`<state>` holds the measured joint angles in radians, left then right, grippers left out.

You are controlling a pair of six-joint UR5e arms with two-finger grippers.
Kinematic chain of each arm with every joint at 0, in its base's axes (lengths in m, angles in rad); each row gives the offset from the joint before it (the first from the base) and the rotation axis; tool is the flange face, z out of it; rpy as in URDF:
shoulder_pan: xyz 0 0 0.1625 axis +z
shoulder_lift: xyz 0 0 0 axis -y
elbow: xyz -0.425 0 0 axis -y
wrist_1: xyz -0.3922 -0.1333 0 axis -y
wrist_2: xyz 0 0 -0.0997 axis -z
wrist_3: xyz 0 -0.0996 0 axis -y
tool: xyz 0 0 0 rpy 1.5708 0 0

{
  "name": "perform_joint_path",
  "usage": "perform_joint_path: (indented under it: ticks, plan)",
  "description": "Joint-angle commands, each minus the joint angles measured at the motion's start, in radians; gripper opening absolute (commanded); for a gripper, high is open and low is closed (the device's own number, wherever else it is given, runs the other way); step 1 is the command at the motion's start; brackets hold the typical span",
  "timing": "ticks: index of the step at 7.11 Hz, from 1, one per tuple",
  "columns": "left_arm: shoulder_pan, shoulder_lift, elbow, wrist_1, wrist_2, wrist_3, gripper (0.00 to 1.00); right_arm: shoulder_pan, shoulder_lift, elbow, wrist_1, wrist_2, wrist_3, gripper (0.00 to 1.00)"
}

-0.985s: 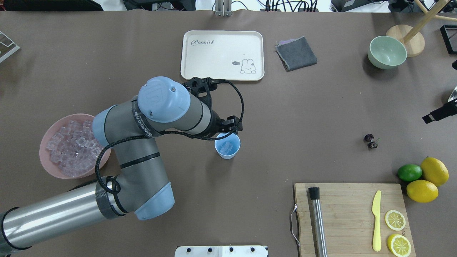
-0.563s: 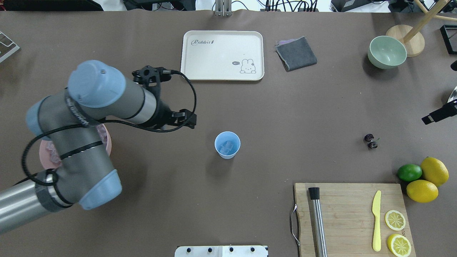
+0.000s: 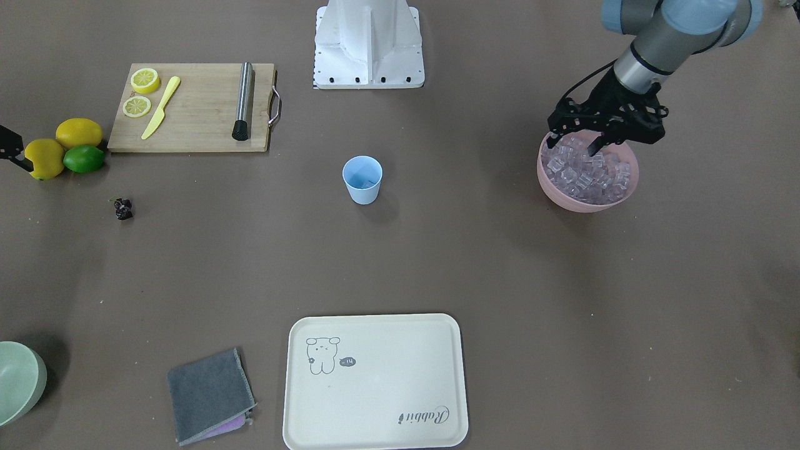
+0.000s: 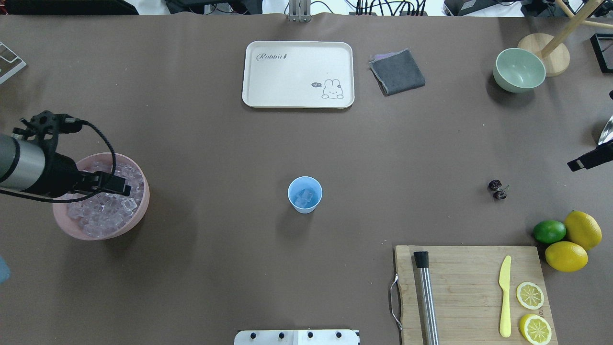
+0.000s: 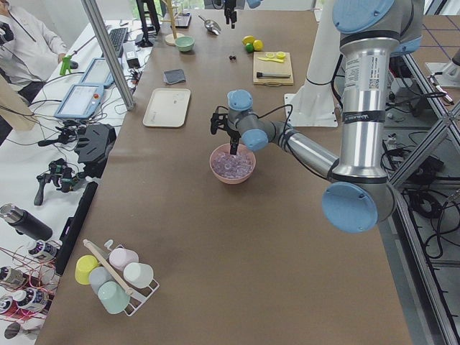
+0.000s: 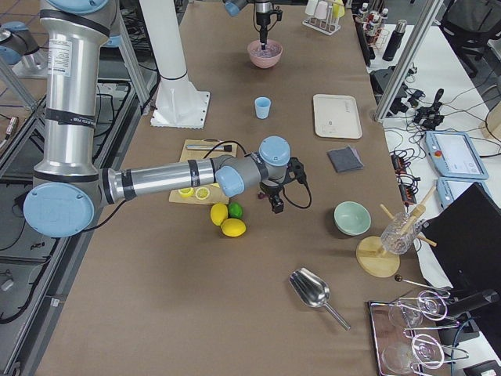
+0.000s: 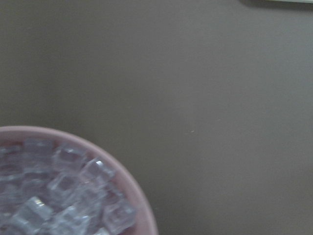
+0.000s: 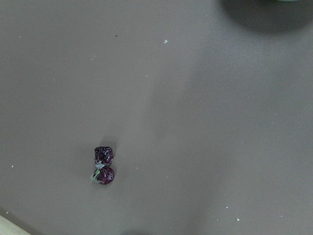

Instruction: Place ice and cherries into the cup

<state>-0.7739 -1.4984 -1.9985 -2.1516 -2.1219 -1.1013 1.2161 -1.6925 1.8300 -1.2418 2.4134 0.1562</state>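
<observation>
Left gripper (image 4: 123, 187) over ice (image 4: 103, 213), inside bowl rim (image 4: 145, 199)

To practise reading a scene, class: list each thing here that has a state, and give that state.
cup: upright, some ice inside.
pink bowl: upright, heaped with ice.
cherries: lying loose, outside the cup.
left gripper: over the pink bowl; open.
green bowl: upright, empty.
</observation>
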Motion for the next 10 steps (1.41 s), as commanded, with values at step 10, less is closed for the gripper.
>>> perform_joint_path:
  ticks: [10]
  plan:
    - [0.039,-0.049,0.185,-0.192,0.010,-0.344,0.73,-0.007,-0.022,0.000,0.028,0.000,0.008,1.00]
